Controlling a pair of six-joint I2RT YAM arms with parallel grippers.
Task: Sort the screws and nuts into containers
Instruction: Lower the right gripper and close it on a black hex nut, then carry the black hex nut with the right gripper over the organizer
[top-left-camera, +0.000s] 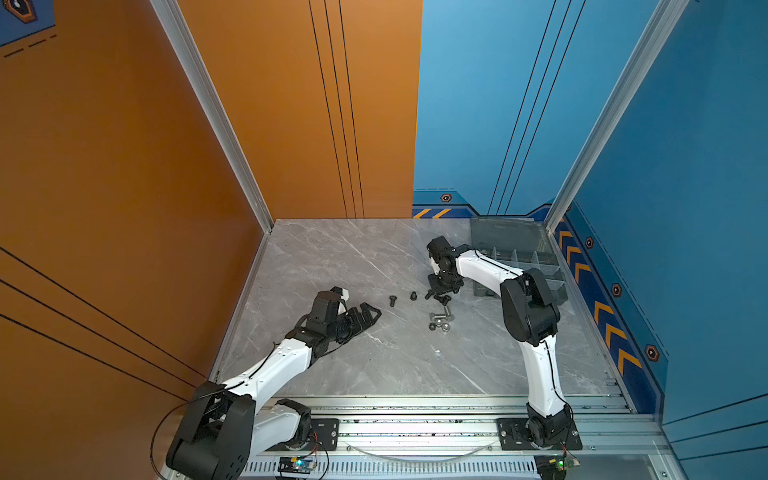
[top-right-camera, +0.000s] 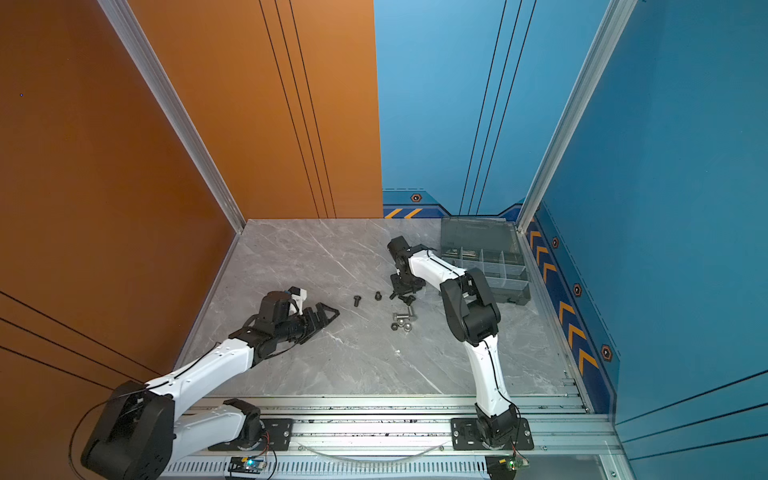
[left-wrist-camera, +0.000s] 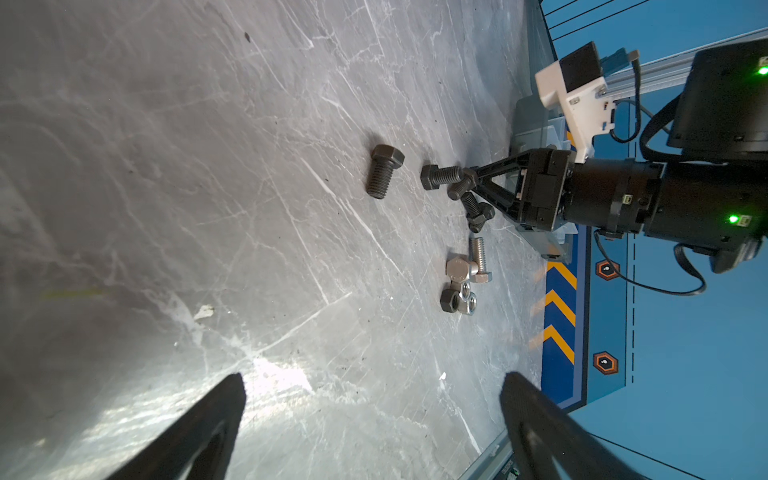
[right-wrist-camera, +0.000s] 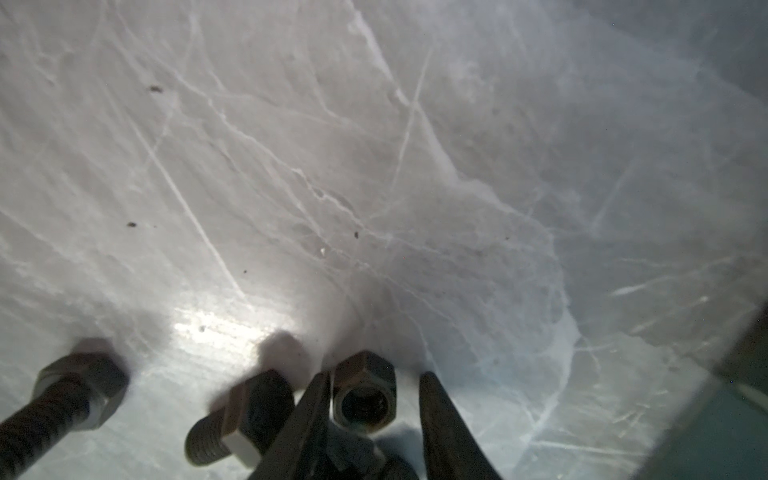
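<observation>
Loose screws and nuts lie mid-table: two black screws lie apart, more black ones are bunched up, and silver screws lie with a black nut and two silver nuts. My right gripper points down into the black bunch. Its fingers straddle another black nut; one finger touches it and the other stands apart. Two black screws lie beside it. My left gripper rests low to the left, open and empty. The containers sit at the back right.
The organiser's lid stands open against the back wall. The right arm's elbow hangs in front of the box. Orange and blue walls close in the marble table on three sides, and an aluminium rail runs along the front.
</observation>
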